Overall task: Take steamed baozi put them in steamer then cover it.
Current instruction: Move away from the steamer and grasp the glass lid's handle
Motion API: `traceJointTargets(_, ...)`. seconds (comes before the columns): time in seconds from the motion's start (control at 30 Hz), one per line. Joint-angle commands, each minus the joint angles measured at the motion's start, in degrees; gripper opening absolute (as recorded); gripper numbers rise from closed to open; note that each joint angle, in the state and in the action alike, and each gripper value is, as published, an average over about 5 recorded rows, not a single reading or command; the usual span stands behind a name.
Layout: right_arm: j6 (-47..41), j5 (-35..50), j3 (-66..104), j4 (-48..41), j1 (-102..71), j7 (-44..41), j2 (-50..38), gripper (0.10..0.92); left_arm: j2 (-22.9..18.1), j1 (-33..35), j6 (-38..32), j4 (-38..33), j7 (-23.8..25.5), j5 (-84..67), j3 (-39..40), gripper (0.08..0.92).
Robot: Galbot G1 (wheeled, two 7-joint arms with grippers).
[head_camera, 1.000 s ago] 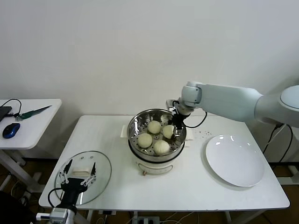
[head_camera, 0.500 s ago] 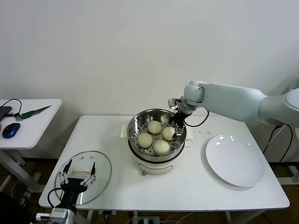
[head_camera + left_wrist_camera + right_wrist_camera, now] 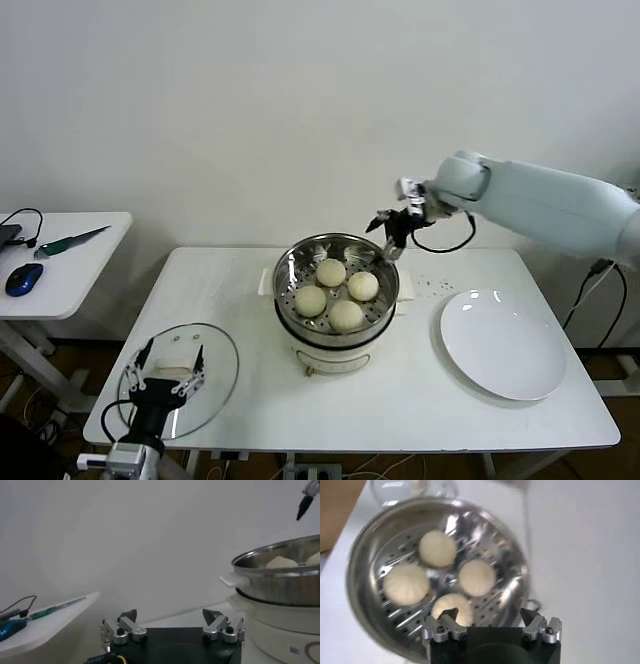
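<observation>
Four cream-white baozi sit in the steel steamer (image 3: 290, 268) on its white base: one at the back (image 3: 331, 271), one on the right (image 3: 363, 286), one on the left (image 3: 310, 300), one in front (image 3: 346, 315). The right wrist view shows them in the basket (image 3: 362, 565), none of them in the middle (image 3: 476, 577). My right gripper (image 3: 389, 232) is open and empty, raised above the steamer's back right rim. My left gripper (image 3: 166, 368) is open and empty over the glass lid (image 3: 212, 370) at the table's front left. The steamer (image 3: 272, 582) shows in the left wrist view.
An empty white plate (image 3: 503, 343) lies to the right of the steamer. A side table (image 3: 70, 262) on the left holds a blue mouse (image 3: 22, 279) and a green-handled tool (image 3: 62, 241). A cable (image 3: 440, 245) hangs from the right wrist.
My right gripper has moved away from the right-hand baozi, risen out of the steamer and drawn back to the right. The left arm has not moved.
</observation>
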Motion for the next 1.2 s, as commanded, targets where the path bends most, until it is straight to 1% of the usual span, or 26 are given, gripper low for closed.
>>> traceJointTargets(0.03, 16.0, 3.5, 16.9, 8.3, -14.4, 21.2, -18.9, 0.823, -0.7, -0.6, 0.2, -0.4, 0.0, 1.5, 0.0, 0.823)
traceJointTargets(0.17, 17.3, 2.1, 36.4, 11.4, -32.6, 25.7, -23.6, 0.823, -1.2, -1.3, 0.9, -0.8, -0.5, 3.3, -0.2, 0.823)
traceJointTargets(0.27, 17.3, 0.1, 53.9, 13.7, -48.6, 27.9, -24.8, 0.823, -1.3, -1.7, 1.8, -1.0, -0.7, 4.6, -0.2, 0.823)
traceJointTargets(0.47, 18.2, -3.8, 76.2, 16.0, -70.8, 30.6, -21.6, 0.823, -1.3, -2.2, 1.7, -1.6, -0.8, 7.9, -0.5, 0.823)
traceJointTargets(0.63, 17.1, -7.4, 92.5, 18.4, -84.9, 30.7, -15.8, 0.823, -1.0, -2.6, 1.8, -1.7, -0.8, 13.6, -1.1, 0.823)
traceJointTargets(0.73, 16.1, -9.6, 100.2, 20.0, -92.1, 30.3, -11.3, 0.823, -0.5, -2.6, 1.1, -1.4, -0.7, 23.5, -1.7, 0.823)
traceJointTargets(0.9, 13.9, -11.5, 111.6, 23.0, -101.4, 30.1, -4.0, 0.823, 0.3, -1.9, 0.0, -1.0, 0.4, 49.8, -2.8, 0.823)
traceJointTargets(1.03, 13.3, -12.7, 115.9, 24.4, -105.8, 29.6, -0.1, 0.823, 0.7, -0.3, 0.0, -1.1, 2.0, 69.3, -2.8, 0.823)
traceJointTargets(1.13, 13.5, -13.7, 117.2, 24.5, -107.8, 29.2, 2.2, 0.823, 0.9, 1.3, 0.2, -0.5, 3.3, 80.0, -2.2, 0.823)
traceJointTargets(1.2, 13.8, -14.3, 117.6, 24.4, -108.6, 28.9, 3.3, 0.823, 0.8, 2.1, 0.4, 0.3, 3.0, 84.5, -1.6, 0.823)
